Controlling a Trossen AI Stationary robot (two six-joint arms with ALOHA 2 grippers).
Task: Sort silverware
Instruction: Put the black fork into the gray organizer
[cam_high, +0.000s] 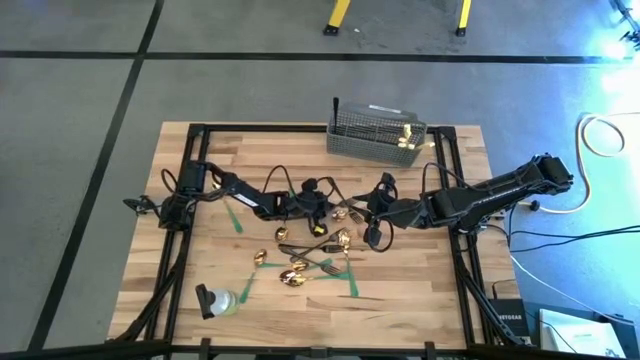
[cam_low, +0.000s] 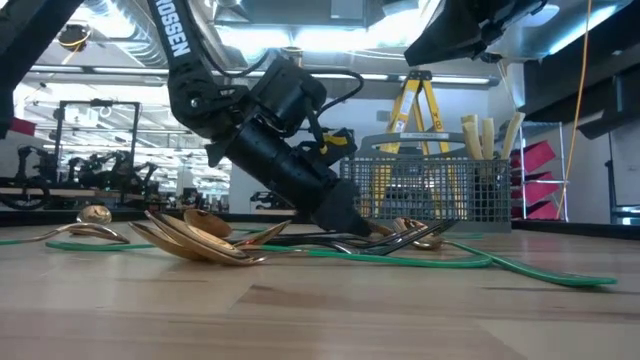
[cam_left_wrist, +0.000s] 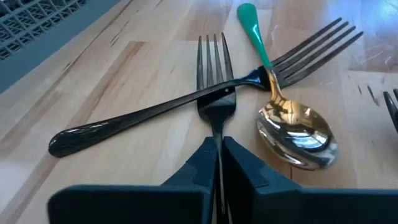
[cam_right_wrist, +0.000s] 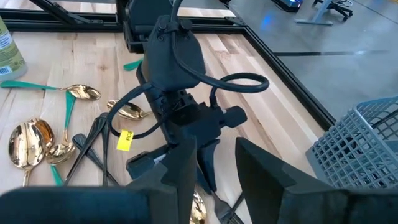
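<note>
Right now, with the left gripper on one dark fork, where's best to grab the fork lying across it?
On the crossing fork, probably the handle end, from above: it lies on bare wood, while the neck crosses the held fork and the gold spoon.

Around the cutlery pile (cam_high: 310, 262) I see both arms crowding its far side; the wire basket (cam_high: 377, 130) stands beyond. Bare table (cam_high: 420, 290) lies open right of it.
</note>
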